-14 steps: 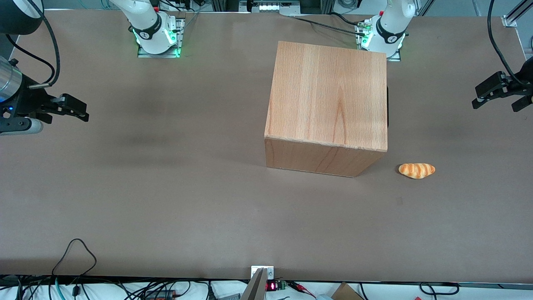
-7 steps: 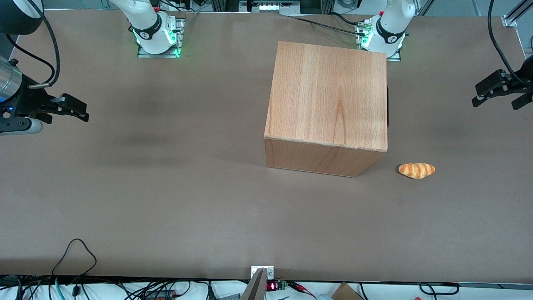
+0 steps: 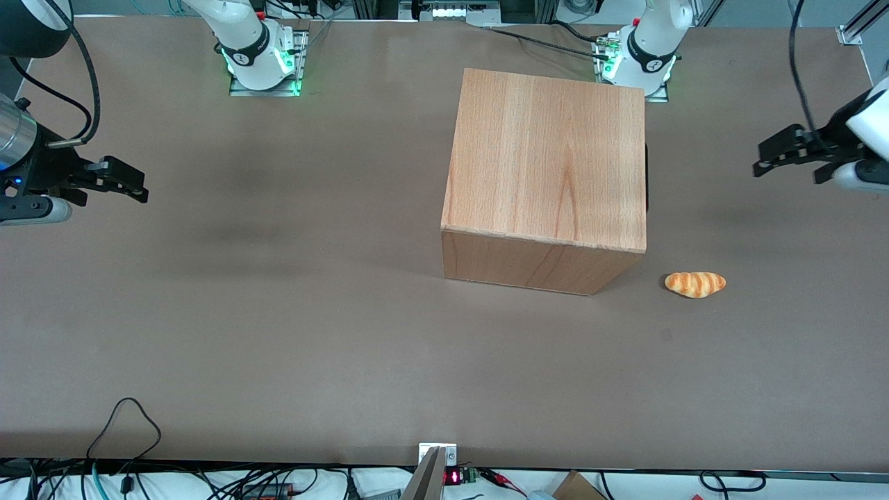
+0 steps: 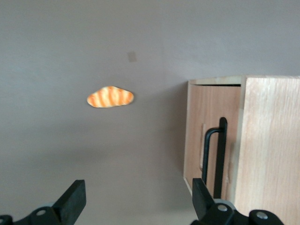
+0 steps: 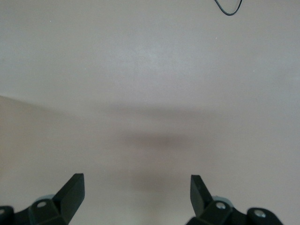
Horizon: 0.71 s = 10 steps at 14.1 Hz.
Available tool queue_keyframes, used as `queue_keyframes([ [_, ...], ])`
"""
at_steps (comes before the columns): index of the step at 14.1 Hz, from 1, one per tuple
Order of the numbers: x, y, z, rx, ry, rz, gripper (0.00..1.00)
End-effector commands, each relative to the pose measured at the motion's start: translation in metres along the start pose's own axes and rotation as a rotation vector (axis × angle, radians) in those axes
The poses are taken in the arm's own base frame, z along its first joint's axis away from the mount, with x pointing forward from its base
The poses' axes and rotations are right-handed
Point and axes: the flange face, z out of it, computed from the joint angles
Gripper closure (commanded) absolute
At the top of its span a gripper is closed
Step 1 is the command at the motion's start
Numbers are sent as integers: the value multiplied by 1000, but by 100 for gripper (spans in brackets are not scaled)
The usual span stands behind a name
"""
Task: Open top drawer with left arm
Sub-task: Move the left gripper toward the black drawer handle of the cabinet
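Gripper (image 3: 792,161) open, moved nearer cabinet (image 3: 549,160); top drawer (image 4: 213,140) prob. shut.

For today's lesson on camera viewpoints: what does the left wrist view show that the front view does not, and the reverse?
Only the left wrist view shows the cabinet's drawer front with its black bar handle, drawer shut.

Only the front view shows the cabinet's whole top, the arm bases and the whole table.

Both show the bread roll and the left arm's hand, open, apart from the cabinet toward the working arm's end.
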Motion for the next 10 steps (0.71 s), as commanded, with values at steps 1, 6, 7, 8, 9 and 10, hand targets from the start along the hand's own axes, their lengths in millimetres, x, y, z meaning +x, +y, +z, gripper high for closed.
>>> queue_keyframes([
  [1,0,8,28,-29,-26,4,0],
  [6,4,29,85,-58,-40,23,0],
  [7,4,30,94,-59,-41,20,0],
  [8,3,33,103,-70,-48,16,0],
  [9,2,39,110,-77,-54,23,0],
  [10,1,40,118,-83,-57,19,0],
])
